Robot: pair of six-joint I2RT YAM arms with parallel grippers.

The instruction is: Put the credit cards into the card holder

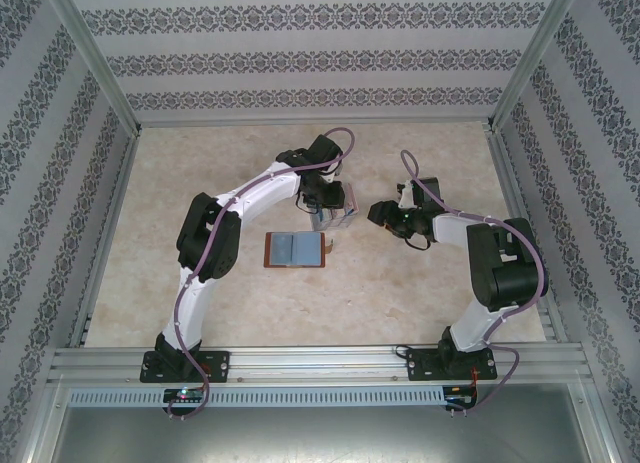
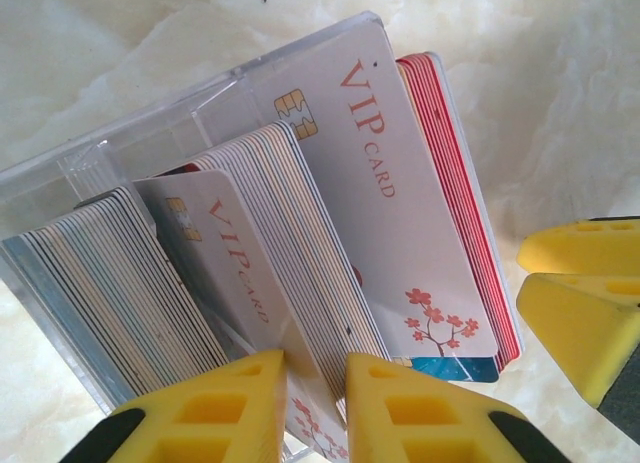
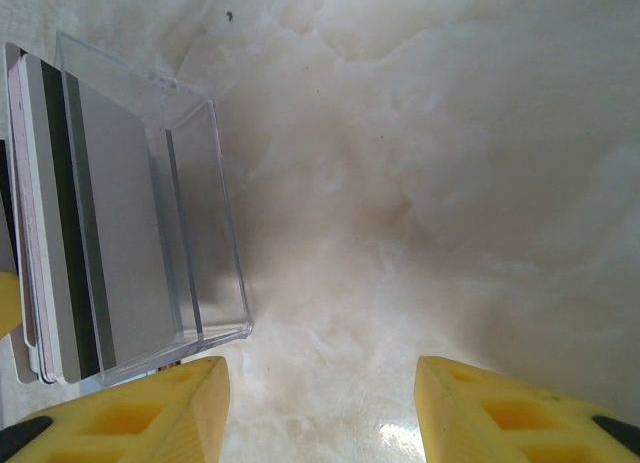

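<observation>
The left claw (image 2: 315, 408) hangs over a clear box (image 2: 130, 148), its two yellow fingers (image 2: 200, 418) standing close on either side of a white VIP card (image 2: 235, 273); the card's lower end sits in the narrow gap between them, though whether the pads truly pinch it cannot be told. That card leans out at the front of a middle stack (image 2: 310, 243) of cards standing on edge in the box; on one side stands a grey-edged stack (image 2: 95, 283); on the other, a taller white card (image 2: 385, 183) with a chip and a blossom print fronts a red-edged stack (image 2: 470, 203).

The right claw (image 3: 320, 418) is open just beside the box, its fingers wide apart with only bare worktop (image 3: 450, 183) between them; in its wrist view the cards show pale grey backs with a dark stripe, gathered at the left end of the box.

The holder (image 1: 297, 250) lies unfolded flat on the marbled worktop, grey-blue inside up within a brown border; it is near the box, on the side toward the arm bases, touching neither the box nor either claw; whether anything is in it is too small to tell.
</observation>
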